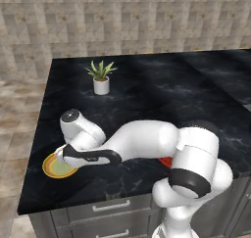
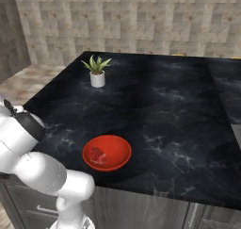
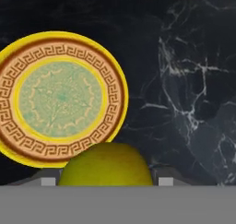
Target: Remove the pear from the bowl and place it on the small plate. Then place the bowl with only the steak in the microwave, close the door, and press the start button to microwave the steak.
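Observation:
The green pear [image 3: 106, 165] sits between my gripper's [image 3: 107, 181] fingertips, held just above the counter beside the small plate [image 3: 60, 98], which has an orange-yellow rim and a pale green centre. From the left base view my gripper [image 1: 61, 155] hovers over the near-left corner, at the edge of the small plate [image 1: 53, 168]. The red bowl [image 2: 107, 152] rests near the counter's front edge with the steak [image 2: 99, 156] inside it; the arm covers most of the bowl [image 1: 165, 162] in the left base view. The microwave and its door are out of view.
A small potted plant [image 1: 101, 78] [image 2: 97, 71] stands toward the back left of the black marble counter [image 2: 179, 110]. The counter's left edge drops off close beside the plate. Grey drawers [image 1: 110, 207] run under the front edge.

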